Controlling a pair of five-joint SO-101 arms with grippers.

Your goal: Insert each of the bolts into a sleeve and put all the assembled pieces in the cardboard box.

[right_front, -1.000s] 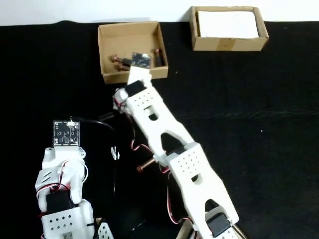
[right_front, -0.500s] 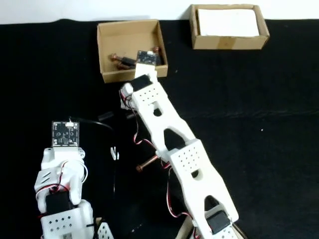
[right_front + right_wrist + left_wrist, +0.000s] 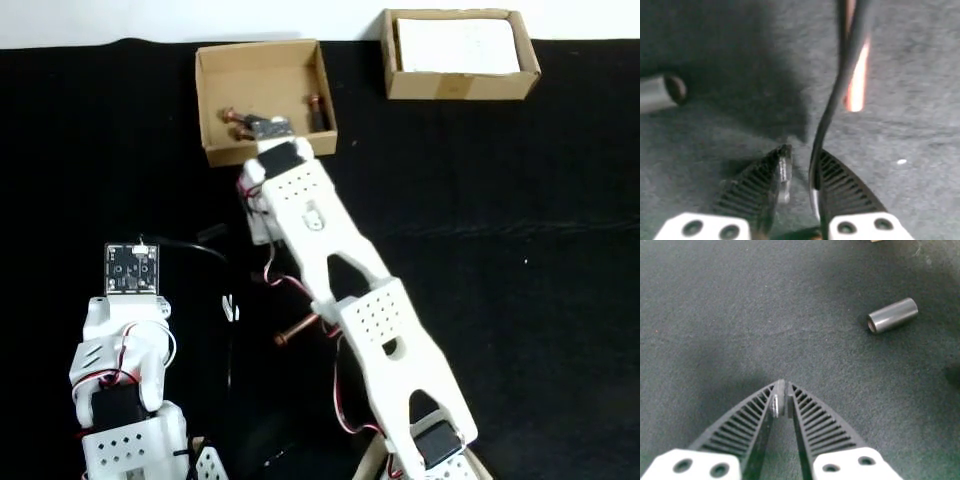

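The cardboard box [image 3: 260,72] at the back holds several copper bolts in dark sleeves [image 3: 238,120]. A loose bolt [image 3: 297,330] lies on the black mat beside my right arm [image 3: 300,205], whose wrist is at the box's front wall. My right gripper [image 3: 799,152] hangs over the mat, its fingers a narrow gap apart, and a black cable [image 3: 832,100] crosses in front of them. A dark sleeve [image 3: 657,92] and a blurred copper bolt [image 3: 857,80] lie beyond it. My left gripper [image 3: 781,385] is shut and empty, short of the loose sleeve [image 3: 892,315] [image 3: 212,234].
A second cardboard box [image 3: 455,88] holding a white sheet stands at the back right. Black and red cables [image 3: 235,300] trail on the mat between the two arms. The left arm's camera module [image 3: 133,268] sits at the lower left.
My right arm's wrist turned and shifted a little right at the box's front wall, then drew slightly back. The left arm, loose bolt and sleeve stayed still.
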